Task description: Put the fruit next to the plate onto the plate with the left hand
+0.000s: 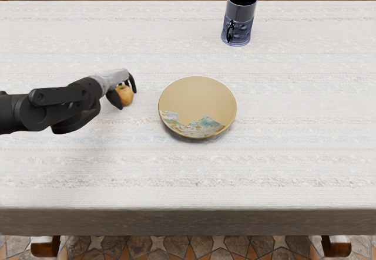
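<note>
A small orange-yellow fruit (125, 94) lies on the table left of the tan plate (197, 99), which has a painted blue-and-white pattern on its near rim. My left hand (122, 90) comes in from the left edge and its dark fingers curl around the fruit, one over its top and right side, one at its left. The fruit still looks level with the tabletop. A gap of table separates fruit and plate. The right arm is out of view.
A dark glossy mug (239, 18) stands at the back, right of centre, far beyond the plate. The table's pale cloth (282, 166) runs to the front edge at the bottom of the view.
</note>
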### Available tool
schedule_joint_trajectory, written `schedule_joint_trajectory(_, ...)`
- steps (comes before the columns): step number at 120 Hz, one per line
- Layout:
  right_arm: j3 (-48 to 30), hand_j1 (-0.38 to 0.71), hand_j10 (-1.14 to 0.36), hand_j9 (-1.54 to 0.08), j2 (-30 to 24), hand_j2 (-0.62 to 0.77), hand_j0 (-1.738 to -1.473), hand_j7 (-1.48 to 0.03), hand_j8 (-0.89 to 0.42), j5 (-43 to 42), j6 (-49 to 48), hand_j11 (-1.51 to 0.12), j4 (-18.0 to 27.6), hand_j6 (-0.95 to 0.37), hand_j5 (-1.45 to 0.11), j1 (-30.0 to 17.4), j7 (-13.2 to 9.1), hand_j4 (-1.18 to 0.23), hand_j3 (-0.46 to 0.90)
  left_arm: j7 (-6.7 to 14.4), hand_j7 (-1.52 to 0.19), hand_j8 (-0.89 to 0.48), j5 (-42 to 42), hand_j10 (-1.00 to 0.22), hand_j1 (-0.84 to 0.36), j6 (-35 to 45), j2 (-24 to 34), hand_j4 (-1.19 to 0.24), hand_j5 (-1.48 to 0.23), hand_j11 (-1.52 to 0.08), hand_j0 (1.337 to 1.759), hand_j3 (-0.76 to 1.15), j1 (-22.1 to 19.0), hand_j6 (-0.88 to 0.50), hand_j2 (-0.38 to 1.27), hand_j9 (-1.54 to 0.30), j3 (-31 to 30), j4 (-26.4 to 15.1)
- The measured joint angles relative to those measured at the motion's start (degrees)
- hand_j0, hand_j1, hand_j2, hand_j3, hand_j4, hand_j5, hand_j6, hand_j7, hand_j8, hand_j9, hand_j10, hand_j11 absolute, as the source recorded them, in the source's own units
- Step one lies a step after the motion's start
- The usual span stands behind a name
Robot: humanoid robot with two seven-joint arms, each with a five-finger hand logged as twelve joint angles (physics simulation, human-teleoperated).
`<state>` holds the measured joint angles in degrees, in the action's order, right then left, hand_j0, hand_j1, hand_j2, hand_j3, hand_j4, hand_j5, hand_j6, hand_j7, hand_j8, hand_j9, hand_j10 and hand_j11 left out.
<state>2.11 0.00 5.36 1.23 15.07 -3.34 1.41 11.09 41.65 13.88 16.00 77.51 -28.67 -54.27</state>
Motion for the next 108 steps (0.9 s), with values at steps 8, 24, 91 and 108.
schedule_joint_trajectory(8, 0.0, -0.31, -0.03, -0.04, 0.0, -0.01, -1.658, -0.04, -0.03, 0.0, 0.0, -0.04, 0.0, -0.03, -0.04, 0.0, 0.0, -0.03, 0.0, 0.0, -0.77, -0.45, -0.1, -0.59, -0.27, 0.0, 0.1, -0.61, -0.74, -0.78, 1.656, 0.0, 0.3, -0.46, 0.24, -0.78, -0.1, 0.0)
schedule_joint_trajectory(24, 0.0, -0.31, -0.03, -0.04, 0.0, -0.01, -1.658, -0.04, -0.03, 0.0, 0.0, -0.04, 0.0, -0.03, -0.04, 0.0, 0.0, -0.03, 0.0, 0.1, -0.81, -0.46, -0.2, -0.62, -0.29, -0.1, 0.3, -0.63, -0.8, -0.81, 1.656, 0.0, 2.1, -0.46, 0.33, -0.82, -0.2, -0.3)
schedule_joint_trajectory(91, 0.0, -0.31, -0.03, -0.04, 0.0, -0.01, -1.658, -0.04, -0.03, 0.0, 0.0, -0.04, 0.0, -0.03, -0.04, 0.0, 0.0, -0.03, 0.0, 0.8, -0.9, -0.4, -0.7, -0.65, -0.34, -1.1, -7.8, -0.64, -0.93, -0.88, 1.656, 0.0, 11.6, -0.39, 0.41, -0.88, 2.4, -2.4)
schedule_joint_trajectory(108, 0.0, -0.31, -0.03, -0.04, 0.0, -0.01, -1.658, -0.04, -0.03, 0.0, 0.0, -0.04, 0.0, -0.03, -0.04, 0.0, 0.0, -0.03, 0.0, 1.9, -0.91, -0.38, -2.3, -0.64, -0.35, -1.7, -14.3, -0.63, -0.95, -0.9, 1.656, 0.0, 13.8, -0.38, 0.41, -0.89, 4.5, -2.4)
